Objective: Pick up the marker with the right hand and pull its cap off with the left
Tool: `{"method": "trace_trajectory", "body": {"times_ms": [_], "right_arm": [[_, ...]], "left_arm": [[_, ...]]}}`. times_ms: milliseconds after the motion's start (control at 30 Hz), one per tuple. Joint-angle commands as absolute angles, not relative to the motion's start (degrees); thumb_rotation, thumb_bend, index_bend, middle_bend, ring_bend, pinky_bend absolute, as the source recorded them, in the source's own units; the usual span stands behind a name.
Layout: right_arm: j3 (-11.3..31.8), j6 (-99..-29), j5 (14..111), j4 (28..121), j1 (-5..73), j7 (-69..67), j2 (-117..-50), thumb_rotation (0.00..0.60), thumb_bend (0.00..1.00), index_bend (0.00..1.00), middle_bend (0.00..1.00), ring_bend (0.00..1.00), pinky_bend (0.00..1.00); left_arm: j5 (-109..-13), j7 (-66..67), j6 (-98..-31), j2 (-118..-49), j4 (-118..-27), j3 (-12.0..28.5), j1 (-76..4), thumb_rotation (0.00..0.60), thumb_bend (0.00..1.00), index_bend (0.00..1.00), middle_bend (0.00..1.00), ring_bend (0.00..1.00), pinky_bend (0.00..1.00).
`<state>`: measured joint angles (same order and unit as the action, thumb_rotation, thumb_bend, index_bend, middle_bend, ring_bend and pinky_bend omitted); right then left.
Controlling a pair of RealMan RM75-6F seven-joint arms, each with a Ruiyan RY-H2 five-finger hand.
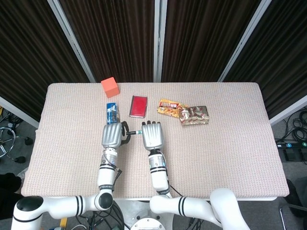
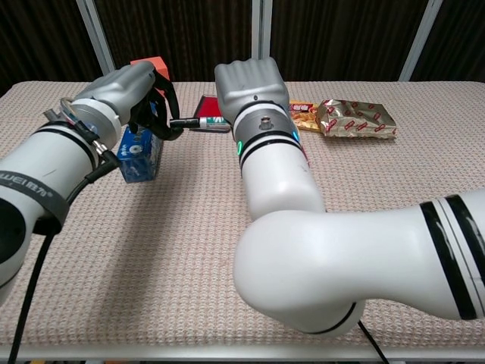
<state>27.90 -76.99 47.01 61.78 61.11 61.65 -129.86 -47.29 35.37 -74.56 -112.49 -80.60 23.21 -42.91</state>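
Across the beige woven table [image 1: 225, 143], both arms reach in from the near edge, cut off by the frame bottom in the head view. Right arm fills a large part of the chest view and blocks the table behind it. Right hand [image 1: 153, 134] seen only from the back in both views; it holds the marker [image 2: 198, 120] above the table, but the fingers are curled out of sight, so the grip itself is hidden. Marker shows only as a short stretch poking out leftward: white-and-green barrel, then black cap [image 2: 183, 121]. Left hand [image 1: 113, 135] sits just beside the right, dark fingers [image 2: 151, 114] curled in around the cap tip and touching it; whether they are firmly clamped is hard to tell. Cap sits on the barrel. Behind the hands, the red case [image 1: 138, 106] lies flat, its near end covered by the marker and right hand in the chest view. Silver packet [image 1: 194, 115] and yellow packet [image 1: 171, 108] lie touching at right; print too small to read. Blue box [image 1: 112, 112] is partly behind the left hand. Orange cube [image 1: 110, 86] sits near the far left edge.
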Motion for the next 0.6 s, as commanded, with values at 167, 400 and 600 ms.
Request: {"method": "trace_trajectory", "body": {"times_ms": [167,400,600], "right_arm": [[27.5,-77.6,47.9,63.1,59.9,62.0,-129.0,0.6,0.33,0.71,0.63,0.54,0.61],[24.7,-80.5,49.9,68.3,54.9,61.4,-124.3,0.6,0.33,0.71,0.64,0.54,0.61],[20.5,-83.4,51.6,74.8,48.8,59.6,-119.2,0.6,0.33,0.71,0.64,0.54,0.61]], "left_arm": [[-46.7,34.6,-74.1,-111.6,-81.7,23.3,-42.4,0.6,0.47,0.64,0.7,0.64,0.69],[-46.8,32.1,-73.1,-107.4,-85.4,21.7,-39.5,0.6,0.48,0.67,0.72,0.67,0.72],[-48.4,27.3,-74.3,-104.0,-87.6,20.4,-35.9,0.6,0.48,0.68,0.73,0.68,0.73]]}}
